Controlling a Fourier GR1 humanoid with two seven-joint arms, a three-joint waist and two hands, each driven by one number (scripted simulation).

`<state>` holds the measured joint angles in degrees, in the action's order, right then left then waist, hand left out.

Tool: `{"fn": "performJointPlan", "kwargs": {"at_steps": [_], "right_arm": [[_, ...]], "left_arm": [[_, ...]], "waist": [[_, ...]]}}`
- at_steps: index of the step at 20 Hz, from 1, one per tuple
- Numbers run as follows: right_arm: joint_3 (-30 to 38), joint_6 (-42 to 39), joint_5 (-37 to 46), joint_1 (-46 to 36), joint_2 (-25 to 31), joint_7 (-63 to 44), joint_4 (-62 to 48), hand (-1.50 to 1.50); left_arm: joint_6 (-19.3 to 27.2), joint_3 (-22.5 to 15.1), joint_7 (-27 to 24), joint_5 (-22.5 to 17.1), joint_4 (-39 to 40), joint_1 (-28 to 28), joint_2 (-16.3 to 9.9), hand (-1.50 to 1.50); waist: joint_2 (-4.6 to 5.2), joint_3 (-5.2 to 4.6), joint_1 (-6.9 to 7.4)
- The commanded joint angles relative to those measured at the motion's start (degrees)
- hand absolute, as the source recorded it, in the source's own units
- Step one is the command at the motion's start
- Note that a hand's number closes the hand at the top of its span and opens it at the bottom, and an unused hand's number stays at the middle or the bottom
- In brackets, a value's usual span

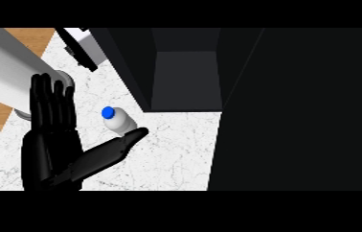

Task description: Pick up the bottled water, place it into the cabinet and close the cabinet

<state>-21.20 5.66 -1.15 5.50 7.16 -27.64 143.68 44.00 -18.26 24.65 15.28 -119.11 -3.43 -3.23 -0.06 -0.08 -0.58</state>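
Standing bottled water (118, 120); cap points upper-left.

White marbled counter (176, 149) fills lower left and centre of frame. Wooden surface strip (32, 37) shows at upper left, beyond counter edge. Bottled water (118, 121) on counter at left of centre, blue cap toward upper left, white body; standing. White box-like object with black edge (83, 46) at upper left on counter. Dark cabinet (185, 73) at upper centre, open, its base meeting counter; dark panel (290, 111) covers right side.
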Motion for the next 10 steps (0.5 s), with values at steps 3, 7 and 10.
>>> {"fn": "performJointPlan", "kwargs": {"at_steps": [3, 7, 10], "right_arm": [[-1.5, 0.6, 0.9, 3.5, 0.6, -3.2, 9.8, -1.50], [-0.7, 1.0, 1.8, 1.7, 1.3, -3.2, 8.6, -1.50], [-0.1, 0.8, 0.1, 1.3, 2.7, -4.9, 11.1, -1.50]], "left_arm": [[-3.2, 6.0, -12.1, -10.1, 9.2, 2.6, -0.3, -1.50], [-7.4, 9.5, -19.8, -15.9, 16.7, 4.1, 0.2, -1.50], [-9.9, 13.2, -22.4, -18.8, 18.8, 4.2, -0.5, -1.50]], "waist": [[0.01, -0.02, -0.08], [0.05, -0.05, -0.06], [0.00, -0.01, 0.01]]}}
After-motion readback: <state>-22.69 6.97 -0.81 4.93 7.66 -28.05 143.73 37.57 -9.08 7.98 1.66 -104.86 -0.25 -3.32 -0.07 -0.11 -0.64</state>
